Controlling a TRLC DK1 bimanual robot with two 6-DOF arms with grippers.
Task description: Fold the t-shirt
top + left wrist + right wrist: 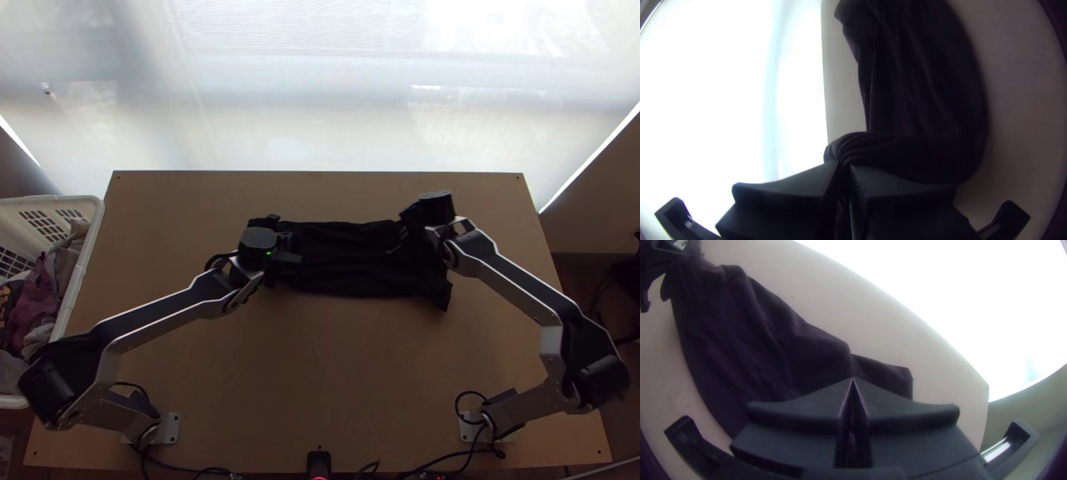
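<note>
Backlight: bright sheer screen (320, 104) | table (320, 384): dim | wrist views: white glare, bent edges

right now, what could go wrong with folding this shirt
The left pincer is shut on a bunched bit of the t-shirt, so lifting could set creases. The right pincer is closed over the cloth, but I can't tell if it has any pinched; if not, the fold might pull lopsided. A corner juts toward the near edge and may end up sticking out.

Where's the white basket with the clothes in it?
The white basket is at the top view's left edge, next to the wooden table's left side.
</note>
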